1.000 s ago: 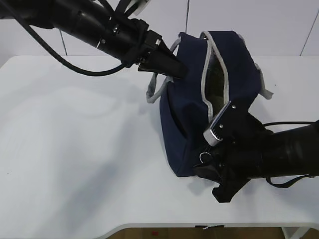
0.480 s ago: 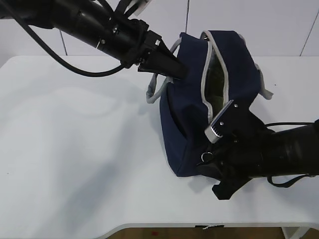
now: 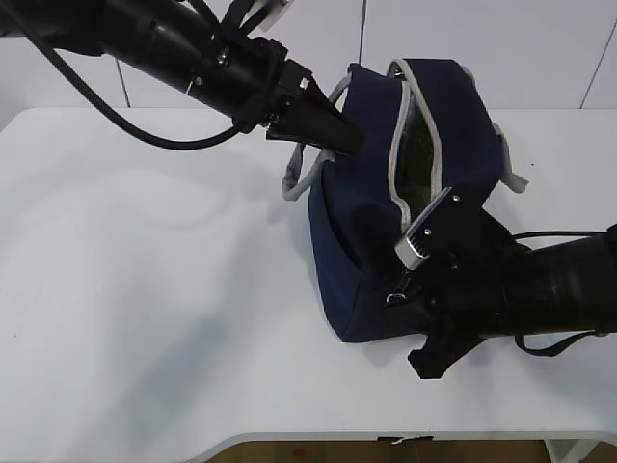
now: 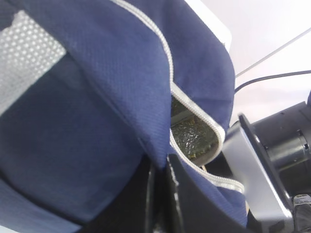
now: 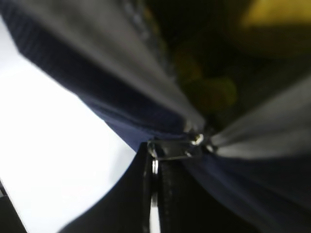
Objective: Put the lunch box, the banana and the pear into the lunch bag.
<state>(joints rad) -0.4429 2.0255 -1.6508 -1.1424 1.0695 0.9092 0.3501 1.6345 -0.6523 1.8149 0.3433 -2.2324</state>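
White desk point(image 3: 145, 289) against a pale panelled wall; lunch bag point(image 3: 371, 241) sits right of centre, navy fabric, grey zipper tape point(image 3: 397, 145) gaping along the top, grey webbing handle point(image 3: 294, 178) hanging off its left side.

Left gripper point(image 3: 337, 135) comes in from upper left. Jaws clamped tight on a fold of the bag's navy fabric at the upper left edge, holding that side up. Left wrist view confirms it: fingers point(image 4: 177, 194) pinched together with cloth between them, beside the zipper tape point(image 4: 167, 53).

Right gripper point(image 3: 410, 299) is low at the near end of the bag, arm lying across the desk from the right. Jaws closed on the metal zipper pull point(image 5: 170, 148); right wrist view shows the ring trapped at the fingertips, right where the two zipper sides meet.

Contents: dark green patch visible through the opening point(image 4: 192, 138), could be the lunch box lid, can't confirm. Blurred yellow shapes point(image 5: 277, 12) deep inside the bag in the right wrist view; banana or pear, can't tell which.
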